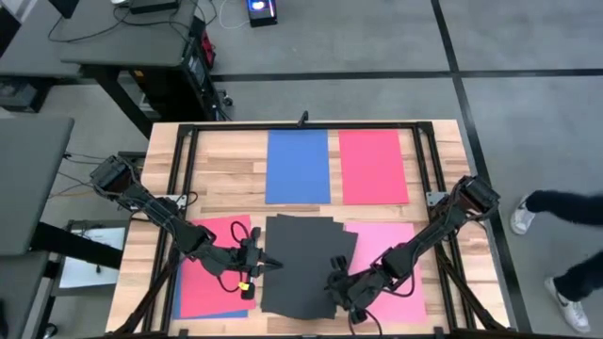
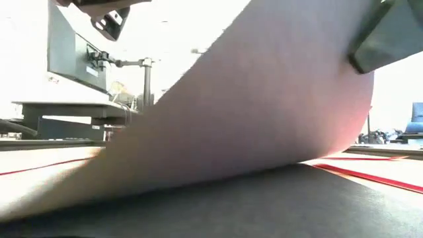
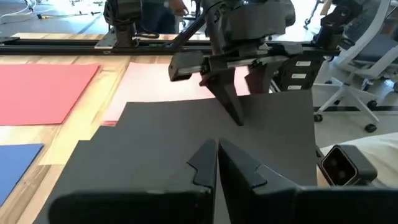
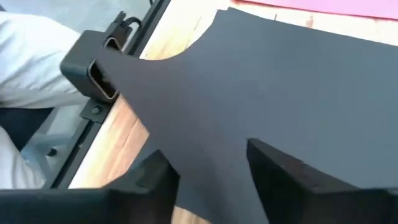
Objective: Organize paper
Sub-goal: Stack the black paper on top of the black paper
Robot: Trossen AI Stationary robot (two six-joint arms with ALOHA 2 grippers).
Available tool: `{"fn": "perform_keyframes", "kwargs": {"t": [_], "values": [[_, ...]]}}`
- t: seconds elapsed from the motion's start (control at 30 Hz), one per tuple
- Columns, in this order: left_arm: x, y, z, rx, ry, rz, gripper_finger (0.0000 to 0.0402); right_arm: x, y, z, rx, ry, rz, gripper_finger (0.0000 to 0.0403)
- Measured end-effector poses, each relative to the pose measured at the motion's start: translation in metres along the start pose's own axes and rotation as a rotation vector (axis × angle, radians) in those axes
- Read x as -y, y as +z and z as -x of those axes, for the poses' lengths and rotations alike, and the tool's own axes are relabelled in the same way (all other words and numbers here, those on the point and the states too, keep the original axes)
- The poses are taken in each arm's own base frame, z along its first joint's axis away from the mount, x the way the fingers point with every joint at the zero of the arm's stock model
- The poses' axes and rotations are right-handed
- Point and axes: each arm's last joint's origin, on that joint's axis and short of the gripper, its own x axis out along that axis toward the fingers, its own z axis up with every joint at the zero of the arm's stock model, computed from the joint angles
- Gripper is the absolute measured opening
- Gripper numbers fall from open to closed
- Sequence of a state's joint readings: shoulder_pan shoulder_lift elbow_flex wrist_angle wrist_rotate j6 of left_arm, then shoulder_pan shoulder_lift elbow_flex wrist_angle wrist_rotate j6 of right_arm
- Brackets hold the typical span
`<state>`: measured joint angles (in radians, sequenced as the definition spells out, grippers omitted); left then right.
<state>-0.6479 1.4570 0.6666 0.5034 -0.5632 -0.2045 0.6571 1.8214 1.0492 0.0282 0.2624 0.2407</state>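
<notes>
A stack of black paper (image 1: 306, 264) lies at the middle of the table's near edge, its sheets fanned slightly askew. My left gripper (image 3: 217, 158) is shut, its tips over the stack's left edge (image 1: 268, 262). My right gripper (image 4: 211, 171) stands open over the stack's right part (image 1: 337, 275), with the top black sheet (image 4: 261, 81) in the gap between its fingers. In the low view this sheet (image 2: 264, 112) curves up off the stack. My left gripper comes nearly level from the table's left, over the black stack's left part (image 3: 155, 143); I cannot tell whether its tips touch the paper. My right gripper comes slanting down from the right. One finger (image 3: 231, 102) rests its tip on the top sheet's upper face. The other finger (image 3: 258, 74) goes down behind that sheet's raised edge (image 3: 280, 93). The sheet bows upward, its far part on the stack.
At the far side lie a blue sheet (image 1: 298, 166) and a red sheet (image 1: 373, 166). A pink sheet (image 1: 396, 259) lies near right. A red sheet (image 1: 209, 268) lies on a blue one near left. The low camera (image 4: 93, 78) sits at the near edge. A person's legs (image 1: 565, 226) are right of the table.
</notes>
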Motion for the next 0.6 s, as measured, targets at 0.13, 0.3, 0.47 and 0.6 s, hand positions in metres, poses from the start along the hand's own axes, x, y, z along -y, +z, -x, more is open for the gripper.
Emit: {"fn": "perform_keyframes", "kwargs": {"t": [0.13, 0.3, 0.47, 0.6], "values": [[0.0, -0.002, 0.0, -0.017, 0.004, 0.007, 0.0, -0.006, -0.001, 0.001, -0.003, 0.021, -0.012, 0.0211], [-0.006, -0.009, -0.002, -0.088, 0.038, 0.061, 0.0, -0.013, -0.003, 0.003, -0.009, 0.057, -0.029, 0.0241], [-0.013, -0.016, -0.003, -0.156, 0.083, 0.097, 0.0, -0.02, -0.006, 0.006, -0.02, 0.071, -0.059, 0.0244], [-0.016, -0.017, -0.004, -0.164, 0.097, 0.114, 0.0, -0.021, -0.012, 0.007, -0.075, 0.059, -0.083, 0.0244]]}}
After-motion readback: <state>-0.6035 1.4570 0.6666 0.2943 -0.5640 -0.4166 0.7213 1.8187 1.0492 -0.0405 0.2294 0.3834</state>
